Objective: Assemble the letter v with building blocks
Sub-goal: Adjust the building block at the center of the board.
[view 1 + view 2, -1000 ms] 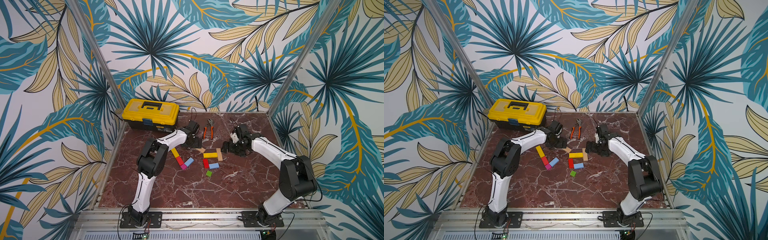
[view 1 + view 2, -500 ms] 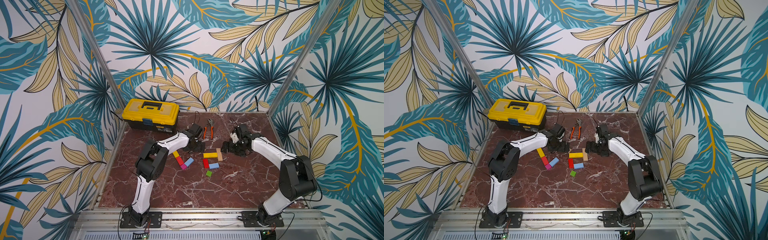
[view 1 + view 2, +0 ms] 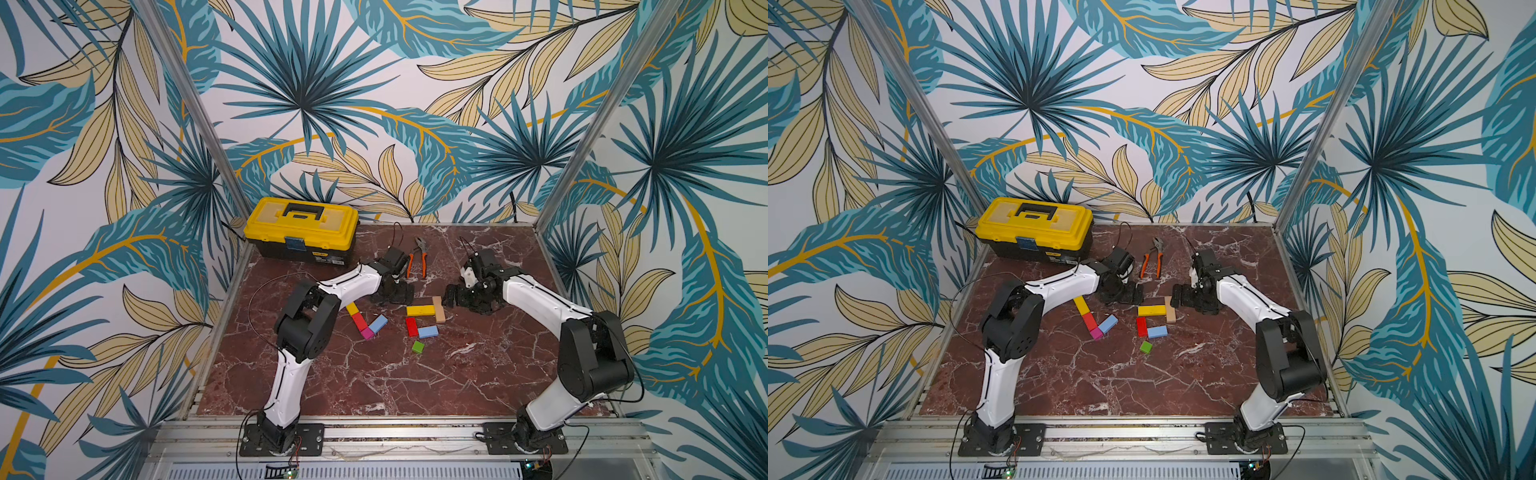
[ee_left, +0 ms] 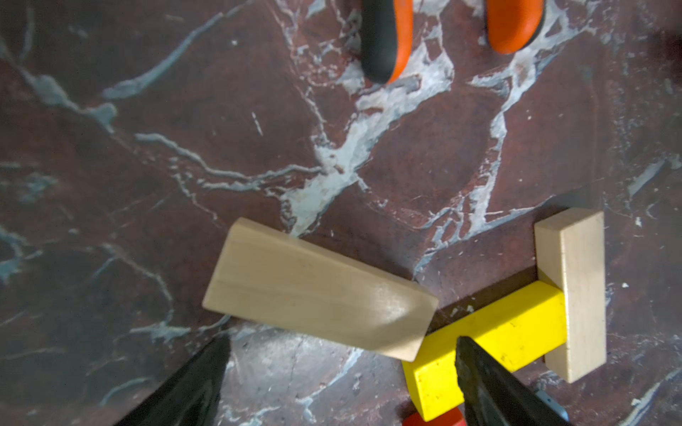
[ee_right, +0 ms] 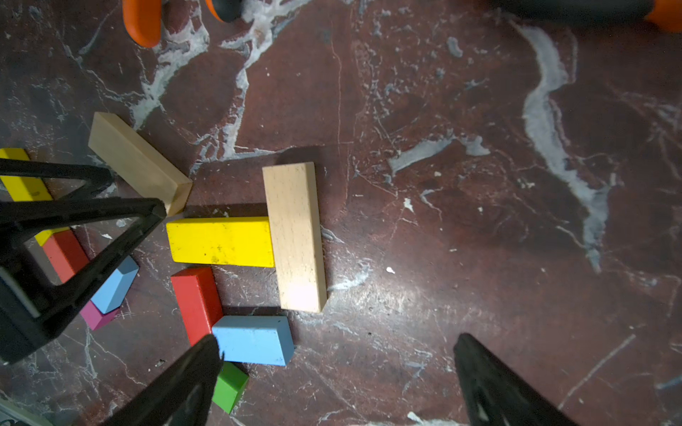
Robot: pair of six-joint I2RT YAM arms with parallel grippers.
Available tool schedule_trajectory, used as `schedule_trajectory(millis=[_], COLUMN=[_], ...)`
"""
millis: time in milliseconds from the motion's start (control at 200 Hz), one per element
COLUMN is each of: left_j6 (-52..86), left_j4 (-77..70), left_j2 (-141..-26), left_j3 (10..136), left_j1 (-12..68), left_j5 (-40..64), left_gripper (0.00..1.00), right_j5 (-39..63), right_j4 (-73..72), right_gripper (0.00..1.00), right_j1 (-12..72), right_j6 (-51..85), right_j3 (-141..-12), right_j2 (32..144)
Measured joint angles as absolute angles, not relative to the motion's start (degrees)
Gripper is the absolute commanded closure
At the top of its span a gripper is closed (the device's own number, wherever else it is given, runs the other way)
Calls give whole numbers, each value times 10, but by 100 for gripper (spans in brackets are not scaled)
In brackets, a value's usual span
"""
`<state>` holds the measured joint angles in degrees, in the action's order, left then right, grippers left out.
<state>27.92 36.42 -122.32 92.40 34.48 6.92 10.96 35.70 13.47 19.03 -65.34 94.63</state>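
Note:
A partial letter v lies left of centre: a yellow bar [image 3: 352, 308], a red block [image 3: 358, 321], a magenta cube [image 3: 367, 333] and a light-blue block [image 3: 378, 323]. To its right lie a yellow bar [image 3: 419, 310], a plain-wood bar [image 3: 438, 308], a red block [image 3: 411, 326], a light-blue block [image 3: 428, 331] and a green cube [image 3: 418, 346]. My left gripper [image 4: 341, 343] is open, low over another plain-wood bar [image 4: 317, 295] that lies slanted just ahead of its fingertips. My right gripper [image 5: 337, 341] is open over bare marble beside the plain-wood bar [image 5: 295, 236].
Orange-handled pliers [image 3: 417, 259] lie just behind the two grippers. A yellow and black toolbox [image 3: 301, 230] stands at the back left corner. Metal posts and patterned walls enclose the marble table [image 3: 374, 382].
My left gripper has come forward and down over the slanted plain-wood bar, which it now hides in the top views. The right arm has not moved.

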Motion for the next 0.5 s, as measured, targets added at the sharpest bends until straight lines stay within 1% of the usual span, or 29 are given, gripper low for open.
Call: schedule_trajectory(millis=[306,501], left_j6=[279,276], left_j4=[364,364], left_j2=[-1260,-1286], left_j3=[978,1016], left_j1=[345,345], left_j5=[89,99], left_gripper=[3,6], right_j5=[109,109], right_j4=[357,356], right_gripper=[0,1], right_j1=[135,135], right_j6=[190,190], right_j3=[-651,-646], right_j2=[946,943])
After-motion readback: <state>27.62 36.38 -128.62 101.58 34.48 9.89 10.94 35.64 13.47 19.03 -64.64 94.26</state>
